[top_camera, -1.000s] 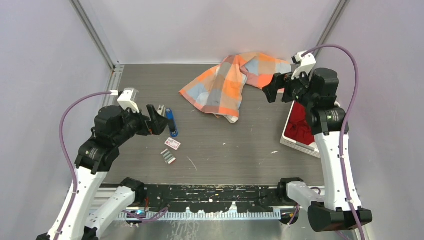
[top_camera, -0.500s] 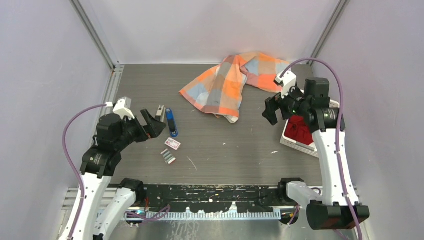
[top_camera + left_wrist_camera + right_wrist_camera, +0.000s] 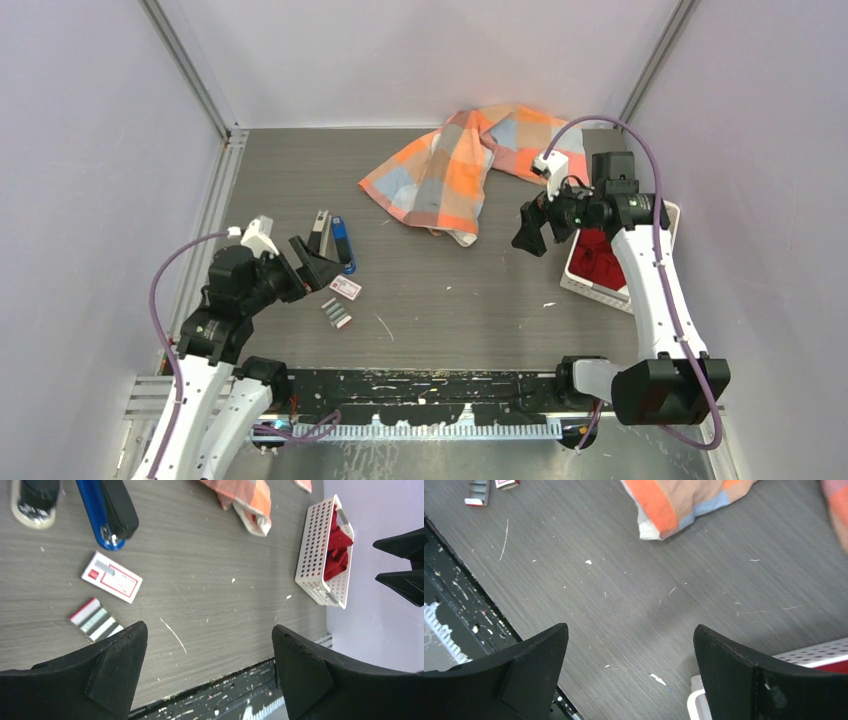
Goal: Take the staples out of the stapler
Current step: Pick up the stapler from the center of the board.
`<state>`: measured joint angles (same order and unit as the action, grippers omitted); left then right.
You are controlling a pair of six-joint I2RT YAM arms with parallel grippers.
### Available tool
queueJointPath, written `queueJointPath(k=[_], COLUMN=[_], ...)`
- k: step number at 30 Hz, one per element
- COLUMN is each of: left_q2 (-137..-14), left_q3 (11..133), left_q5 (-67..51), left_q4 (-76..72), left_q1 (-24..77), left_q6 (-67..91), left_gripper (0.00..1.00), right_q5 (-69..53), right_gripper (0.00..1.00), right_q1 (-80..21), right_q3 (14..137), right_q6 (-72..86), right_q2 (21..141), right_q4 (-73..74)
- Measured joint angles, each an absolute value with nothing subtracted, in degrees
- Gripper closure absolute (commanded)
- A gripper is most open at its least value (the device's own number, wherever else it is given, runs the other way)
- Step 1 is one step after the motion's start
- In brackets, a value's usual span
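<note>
On the table seen from above, the stapler lies at left-centre with a grey metal piece just beside it (part of it or not, can't tell). The staples lie in strips in a small open tray nearer the arms, with a white-and-red packet between them and the stapler. Near the stapler, the left gripper has its jaws wide and empty. Well apart, the right gripper sits by the basket, also spread and holding nothing. A checked cloth at the back is not involved. Left wrist view: the fingers frame bare table, with staples lower left, the packet above them and the stapler's end at the top edge; the magazine isn't visible. Right wrist view: table, cloth corner and basket rim, with the staples tiny in the top-left corner. My read is that unloading has not begun. The next move is to check the magazine for a strip, which calls for a fine pinch because the strips are far smaller than a finger.
</note>
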<state>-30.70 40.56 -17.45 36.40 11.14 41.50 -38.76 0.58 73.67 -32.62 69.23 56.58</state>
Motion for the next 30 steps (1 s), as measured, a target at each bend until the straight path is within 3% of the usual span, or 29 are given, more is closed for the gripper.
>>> queueJointPath(k=[8, 14, 24, 30], left_q2=[-31.31, -30.57, -32.47, -37.19], left_q3=[34.85, 31.07, 31.18, 35.44], left_q5=[-22.02, -20.29, -3.92, 5.67], left_q4=[35.03, 31.59, 29.74, 33.39], left_q1=[11.86, 19.14, 40.97, 44.42], left_q6=[44.40, 45.74, 47.81, 45.82], left_gripper=[0.10, 0.12, 0.16, 0.16], right_q5=[-44.05, -50.19, -56.77, -56.86], right_gripper=[0.00, 0.00, 0.00, 0.00], right_q1=[0.60, 0.60, 0.60, 0.60], right_q3=[61.36, 54.61, 48.07, 47.55], right_q6=[-29.26, -23.62, -20.71, -20.73], right_q2=[67.94, 65.10, 57.67, 56.97], right_q4=[47.90, 37.01, 27.31, 26.44])
